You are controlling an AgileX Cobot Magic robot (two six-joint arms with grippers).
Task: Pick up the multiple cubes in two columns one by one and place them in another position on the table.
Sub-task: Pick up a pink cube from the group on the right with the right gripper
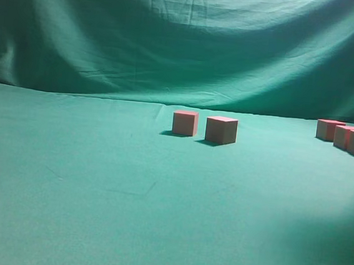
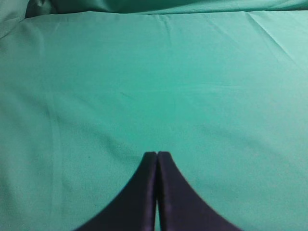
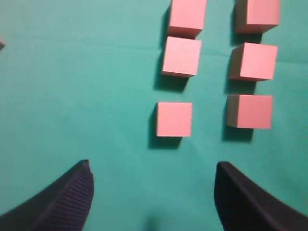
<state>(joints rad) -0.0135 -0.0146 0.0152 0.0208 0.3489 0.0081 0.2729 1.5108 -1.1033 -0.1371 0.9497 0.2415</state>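
The left gripper (image 2: 157, 154) hangs over bare table (image 2: 144, 86), its jaws pressed together. Two cubes (image 1: 185, 122) (image 1: 221, 130) sit near mid-table, well apart from a cluster (image 1: 347, 137) at the right edge. The right gripper (image 3: 151, 192), jaws spread and empty, hovers over six cubes (image 3: 174, 119) in two columns; a sliver at that view's left edge is perhaps another.

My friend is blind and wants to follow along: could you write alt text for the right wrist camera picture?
Six pink cubes sit in two columns of three on a teal-green table, seen from above. The right gripper hangs over the cloth just short of them, its two black jaws wide apart and holding nothing.
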